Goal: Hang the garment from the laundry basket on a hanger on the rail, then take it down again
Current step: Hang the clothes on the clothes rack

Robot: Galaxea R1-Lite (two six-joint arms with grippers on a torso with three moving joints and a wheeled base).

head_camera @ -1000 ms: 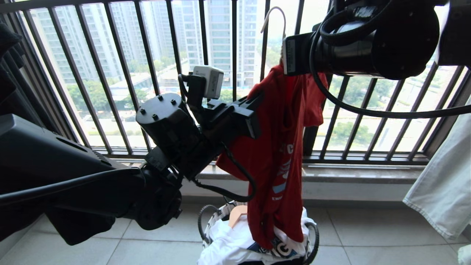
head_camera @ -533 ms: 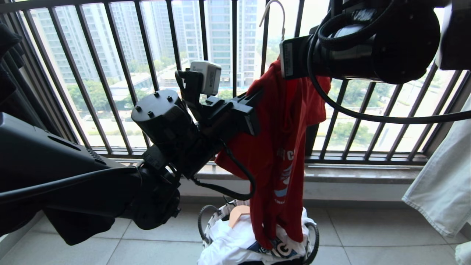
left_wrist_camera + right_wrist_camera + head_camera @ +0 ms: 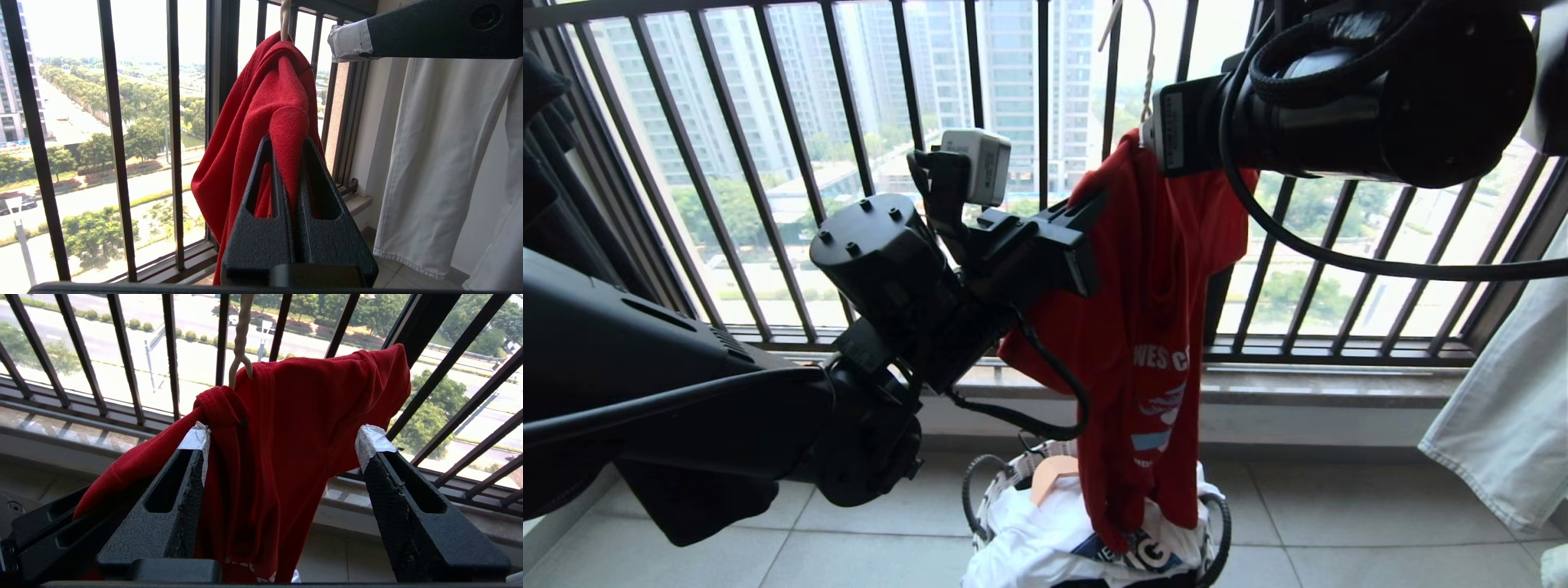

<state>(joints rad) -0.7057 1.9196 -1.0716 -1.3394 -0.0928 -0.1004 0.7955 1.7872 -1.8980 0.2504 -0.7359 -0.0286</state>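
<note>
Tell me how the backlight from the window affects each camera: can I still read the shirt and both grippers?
Head view: bright sky behind the railing leaves both arms as dark shapes; the red T-shirt stays readable. Left wrist view: sky blown out, yet the left gripper is sharp, pinching red cloth. Right wrist view: evenly lit, right gripper open, hanger stem clear.

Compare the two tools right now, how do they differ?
The left tool is shut, pinching a fold of the red T-shirt; the right tool stands open, gripping nothing. The right tool's tips are wrapped in white tape; the left tool's tips are bare black. Both are up beside the shirt on the cream hanger.
</note>
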